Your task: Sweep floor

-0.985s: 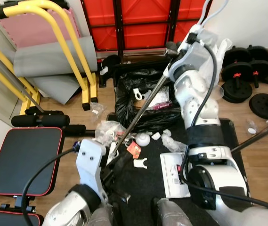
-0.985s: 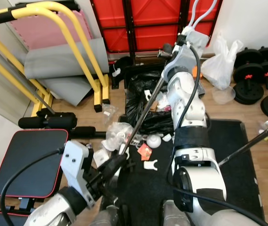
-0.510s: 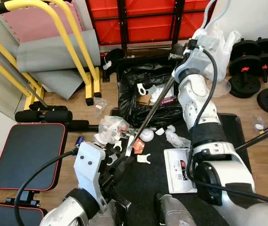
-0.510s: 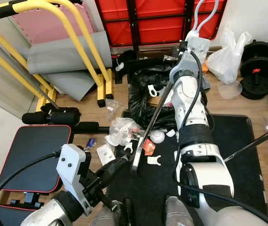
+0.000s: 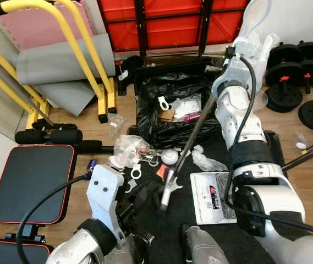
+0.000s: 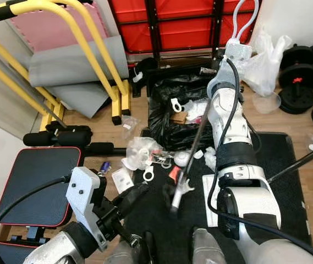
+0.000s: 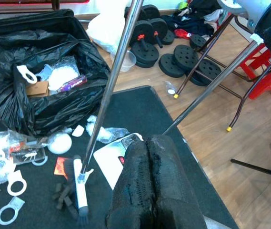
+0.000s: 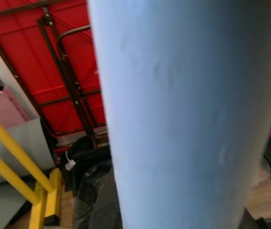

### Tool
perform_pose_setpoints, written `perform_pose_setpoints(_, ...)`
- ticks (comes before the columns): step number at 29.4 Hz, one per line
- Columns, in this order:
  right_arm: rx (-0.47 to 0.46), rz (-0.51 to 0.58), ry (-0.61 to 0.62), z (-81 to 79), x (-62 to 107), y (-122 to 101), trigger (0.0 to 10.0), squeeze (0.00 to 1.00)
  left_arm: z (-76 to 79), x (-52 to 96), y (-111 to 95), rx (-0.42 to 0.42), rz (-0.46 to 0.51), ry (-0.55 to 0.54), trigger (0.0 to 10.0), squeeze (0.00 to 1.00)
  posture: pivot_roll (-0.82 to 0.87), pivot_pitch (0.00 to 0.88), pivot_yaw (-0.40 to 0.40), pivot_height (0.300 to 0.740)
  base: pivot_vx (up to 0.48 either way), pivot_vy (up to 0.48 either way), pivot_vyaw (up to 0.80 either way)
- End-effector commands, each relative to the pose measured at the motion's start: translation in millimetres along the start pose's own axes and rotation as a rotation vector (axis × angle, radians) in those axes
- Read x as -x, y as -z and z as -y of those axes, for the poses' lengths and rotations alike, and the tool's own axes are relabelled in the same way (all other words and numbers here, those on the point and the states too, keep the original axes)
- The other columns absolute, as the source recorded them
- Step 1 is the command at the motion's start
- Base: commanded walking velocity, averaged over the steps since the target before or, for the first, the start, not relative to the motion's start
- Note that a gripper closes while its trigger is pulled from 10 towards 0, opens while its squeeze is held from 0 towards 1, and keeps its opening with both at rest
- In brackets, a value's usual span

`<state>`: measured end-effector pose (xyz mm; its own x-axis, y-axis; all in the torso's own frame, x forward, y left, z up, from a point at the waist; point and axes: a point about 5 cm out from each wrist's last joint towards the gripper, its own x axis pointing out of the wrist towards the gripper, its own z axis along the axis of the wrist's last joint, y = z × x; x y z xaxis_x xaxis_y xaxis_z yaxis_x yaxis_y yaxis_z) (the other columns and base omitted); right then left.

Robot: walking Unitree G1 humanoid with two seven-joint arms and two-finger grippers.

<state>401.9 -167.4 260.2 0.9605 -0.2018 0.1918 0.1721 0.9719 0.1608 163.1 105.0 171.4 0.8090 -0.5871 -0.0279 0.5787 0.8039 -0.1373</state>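
A broom with a long metal handle [image 5: 196,127] slants down across the black rubbish bag [image 5: 164,124]. Its small brush head [image 5: 166,193] rests on the black mat [image 5: 162,231]. My right gripper [image 5: 225,58] is raised over the bag, shut on the handle's top end. My left gripper [image 7: 148,145] is shut on nothing, low over the mat just left of the brush head. Litter lies in front of the bag: clear plastic wrap [image 5: 127,149], white rings [image 5: 132,174], a white ball [image 5: 169,157], a red scrap [image 5: 160,171], crumpled plastic [image 5: 206,161] and a printed sheet [image 5: 211,190].
A black bench pad with red trim [image 5: 27,181] is at the left. Yellow bars [image 5: 84,49] and grey mats [image 5: 62,66] stand behind it. Weight plates [image 5: 299,60] and a white bag [image 5: 258,44] lie at the back right. A chrome stand leg [image 5: 306,156] crosses the wooden floor at right.
The camera has shifted a little. The broom's lower end has swung right, away from my left gripper, onto the mat by the red scrap. My right arm has moved right.
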Motion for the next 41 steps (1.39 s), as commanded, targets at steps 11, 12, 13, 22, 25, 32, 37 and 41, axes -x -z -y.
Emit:
perform_pose_setpoints(11,0.101,-0.076,0.05,12.4,-0.5,1.2,10.0,0.0,-0.4,-1.2,7.6,0.026,-0.033,0.002,10.0,0.0,-0.07,0.304,0.031,0.74,0.0,0.0,0.0)
perform_pose_setpoints(12,0.107,-0.073,0.051,12.9,-1.1,-0.8,10.0,0.0,-0.6,-1.5,7.5,0.027,-0.032,0.003,10.0,0.0,-0.07,0.304,0.031,0.74,0.0,0.0,0.0)
perform_pose_setpoints(13,0.102,-0.072,0.05,12.2,-1.5,-3.3,10.0,0.0,-0.7,-1.8,7.5,0.028,-0.032,0.004,10.0,0.0,-0.07,0.304,0.031,0.74,0.0,0.0,0.0)
perform_pose_setpoints(22,0.058,-0.006,-0.01,-0.3,-2.1,-30.1,10.0,0.0,-0.6,-3.4,7.6,0.029,-0.03,0.008,10.0,0.0,-0.08,0.301,0.031,0.74,0.0,0.0,0.0)
perform_pose_setpoints(25,0.063,0.03,-0.037,-4.3,-1.4,-40.1,10.0,0.0,-0.8,-3.9,7.8,0.03,-0.029,0.008,10.0,0.0,-0.08,0.297,0.03,0.74,0.0,0.0,0.0)
perform_pose_setpoints(32,0.068,0.069,-0.075,-10.7,0.3,-51.8,10.0,0.0,-1.3,-4.4,8.5,0.028,-0.029,0.01,10.0,0.0,-0.08,0.29,0.029,0.74,0.0,0.0,0.0)
perform_pose_setpoints(37,0.068,0.078,-0.075,-10.8,0.1,-56.5,10.0,0.0,-1.5,-4.3,8.8,0.025,-0.029,0.01,10.0,0.0,-0.08,0.287,0.029,0.74,0.0,0.0,0.0)
perform_pose_setpoints(41,-0.075,0.105,-0.21,-29.8,6.4,-71.7,10.0,0.0,-2.4,-4.8,10.0,0.03,-0.025,0.008,10.0,0.0,-0.09,0.25,0.025,0.74,0.0,0.0,0.0)
